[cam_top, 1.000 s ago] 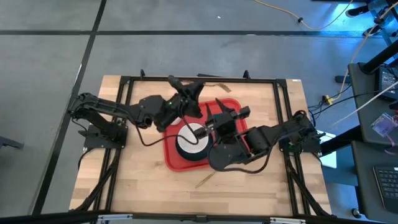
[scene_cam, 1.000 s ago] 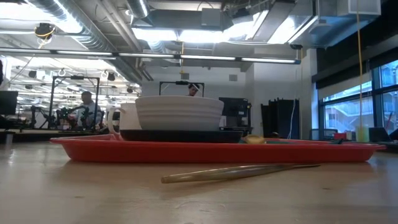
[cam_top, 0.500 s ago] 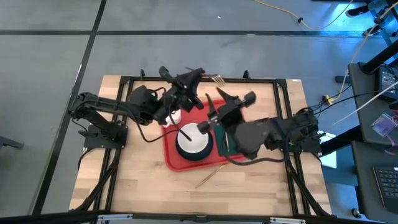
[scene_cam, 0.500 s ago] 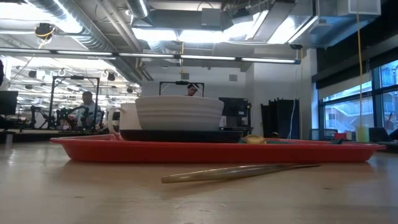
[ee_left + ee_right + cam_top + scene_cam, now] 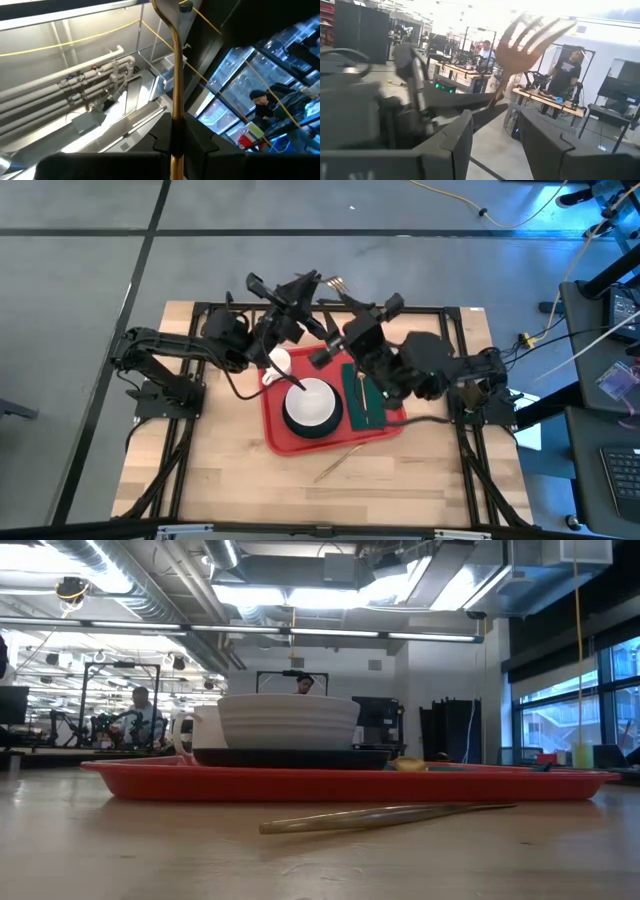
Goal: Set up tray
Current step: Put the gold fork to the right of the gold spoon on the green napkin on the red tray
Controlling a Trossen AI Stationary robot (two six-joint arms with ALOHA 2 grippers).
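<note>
Likely stiff, light, slick red tray (image 5: 276, 432), best taken at low rim; left gripper (image 5: 176, 142) clamps a gold utensil handle (image 5: 175, 75), right gripper (image 5: 492, 117) is part open and empty.

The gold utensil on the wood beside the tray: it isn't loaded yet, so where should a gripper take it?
Probably the gold utensil is best taken at its thin shaft near mid-length, from straight above, fingers across its width: it lies flat and diagonal on the table, clear of the tray rim.
</note>
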